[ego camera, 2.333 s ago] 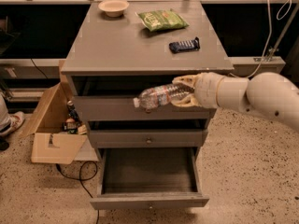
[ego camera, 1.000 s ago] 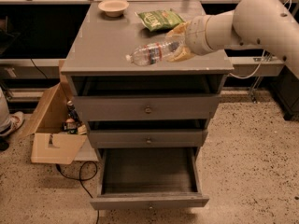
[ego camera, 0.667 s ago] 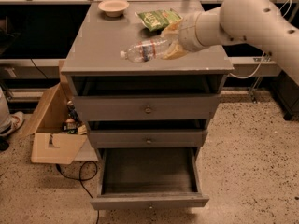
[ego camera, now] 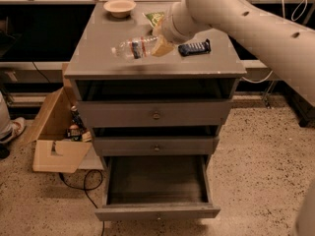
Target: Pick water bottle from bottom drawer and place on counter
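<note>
the water bottle (ego camera: pixel 132 48) is clamped sideways by the gripper (ego camera: pixel 160 43), low over the counter (ego camera: pixel 98 65). the bottom drawer (ego camera: pixel 157 213) is seen pulled out, fwiw.

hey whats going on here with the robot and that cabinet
The robot's gripper is shut on the water bottle, holding it sideways low over the front half of the counter. The bottom drawer stands pulled open and looks empty. A bowl and a dark packet also sit on the counter.

Bowl (ego camera: pixel 120 7), green bag (ego camera: pixel 153 17), dark packet (ego camera: pixel 194 47), cardboard box (ego camera: pixel 53 149)
</note>
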Controlling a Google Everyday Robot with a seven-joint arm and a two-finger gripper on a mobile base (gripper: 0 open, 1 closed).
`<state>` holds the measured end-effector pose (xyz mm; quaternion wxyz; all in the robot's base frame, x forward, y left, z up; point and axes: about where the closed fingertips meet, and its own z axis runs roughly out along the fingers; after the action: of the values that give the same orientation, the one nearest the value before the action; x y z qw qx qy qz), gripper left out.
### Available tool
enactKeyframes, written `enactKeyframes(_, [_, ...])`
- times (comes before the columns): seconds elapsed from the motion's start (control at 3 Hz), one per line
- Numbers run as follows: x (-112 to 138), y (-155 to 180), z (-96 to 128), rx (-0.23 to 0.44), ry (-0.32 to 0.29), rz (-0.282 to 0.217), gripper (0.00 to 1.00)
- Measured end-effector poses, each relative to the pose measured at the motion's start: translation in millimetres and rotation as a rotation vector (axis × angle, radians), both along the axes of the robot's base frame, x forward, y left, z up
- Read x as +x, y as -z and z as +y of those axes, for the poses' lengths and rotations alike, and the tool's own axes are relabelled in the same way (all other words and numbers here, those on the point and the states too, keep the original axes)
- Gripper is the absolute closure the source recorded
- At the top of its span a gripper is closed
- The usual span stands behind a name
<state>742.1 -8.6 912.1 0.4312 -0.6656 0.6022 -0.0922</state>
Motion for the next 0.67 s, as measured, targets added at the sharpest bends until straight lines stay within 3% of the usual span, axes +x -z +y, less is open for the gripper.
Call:
enactKeyframes(0.33, [24.1, 4.2, 19.0, 0.081, 0.067, 0.057, 1.00])
enactKeyframes(0.67, [46.9, 7.4, 36.3, 0.142, 0.089, 0.088, 1.00])
